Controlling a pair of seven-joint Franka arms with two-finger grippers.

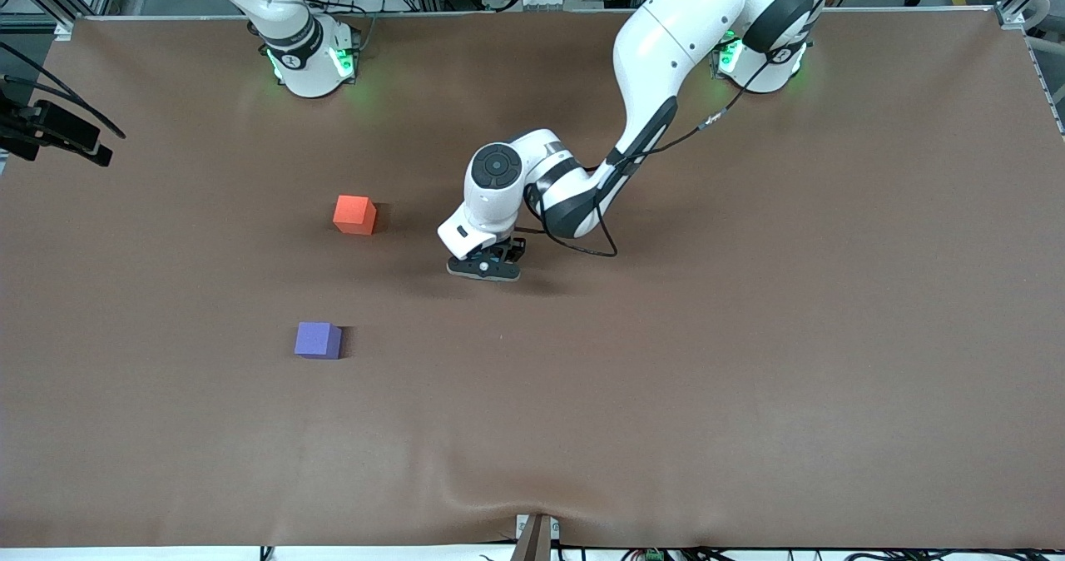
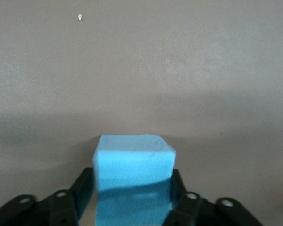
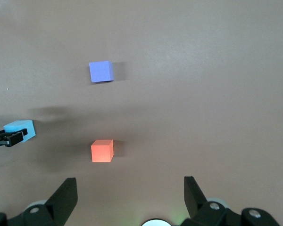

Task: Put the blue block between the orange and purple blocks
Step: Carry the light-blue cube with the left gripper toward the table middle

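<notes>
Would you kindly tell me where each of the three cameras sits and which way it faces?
Front view: high across the table, facing both arm bases; shows the left gripper, the bright orange-red matte cube and the violet-purple matte cube.
Left wrist view: on the left arm's wrist, looking down at the light sky-blue matte cube between its fingers.
Right wrist view: raised over the table; its open right gripper frames all three cubes.
Shared: the wrist views both show the blue cube.

— Where's your left arm?

— Reaching from its base toward mid-table, elbow bent, wrist turned down. My left gripper [image 1: 487,268] sits low over the table, fingers [image 2: 83,190] closed on the blue block [image 2: 133,181].

— And the right?

— Waiting near its base, right gripper [image 3: 129,195] spread wide, holding nothing.
</notes>
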